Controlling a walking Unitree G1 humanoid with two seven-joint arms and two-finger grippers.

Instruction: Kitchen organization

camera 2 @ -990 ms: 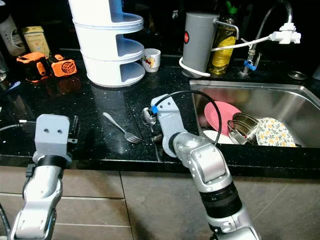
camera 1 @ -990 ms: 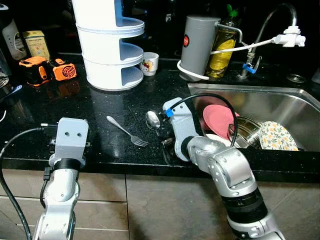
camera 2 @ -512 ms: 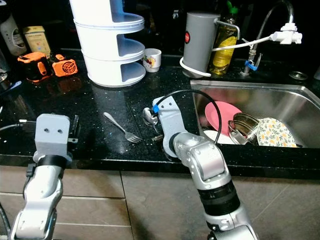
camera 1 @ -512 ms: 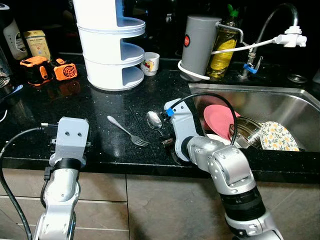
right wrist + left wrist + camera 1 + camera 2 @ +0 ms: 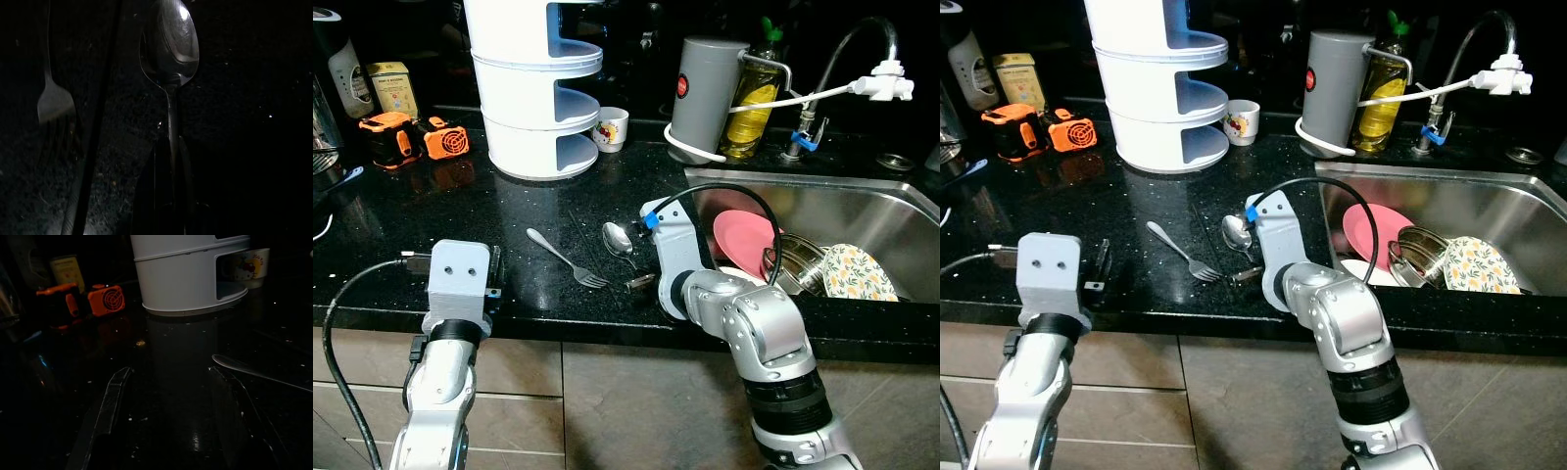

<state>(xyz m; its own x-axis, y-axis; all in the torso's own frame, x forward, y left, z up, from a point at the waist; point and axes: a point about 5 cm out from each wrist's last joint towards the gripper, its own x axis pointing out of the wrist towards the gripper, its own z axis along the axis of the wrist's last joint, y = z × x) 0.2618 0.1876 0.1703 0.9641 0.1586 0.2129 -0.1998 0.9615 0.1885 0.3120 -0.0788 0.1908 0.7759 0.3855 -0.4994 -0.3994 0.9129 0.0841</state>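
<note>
Steel spoon [image 5: 618, 238]: polished, bowl up and gleaming, lying on the black counter [image 5: 509, 215] between fork [image 5: 566, 259] and sink [image 5: 862, 201].
Right gripper [image 5: 168, 161]: fingers closed onto the spoon's handle.
Left gripper [image 5: 171, 396]: fingers spread, holding nothing, low over counter near the white tiered rack [image 5: 536, 88].

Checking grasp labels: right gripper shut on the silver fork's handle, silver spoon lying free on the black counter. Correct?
Swapped. The right gripper is shut on the silver spoon's handle; the silver fork lies free on the black counter. The right wrist view shows it.
</note>
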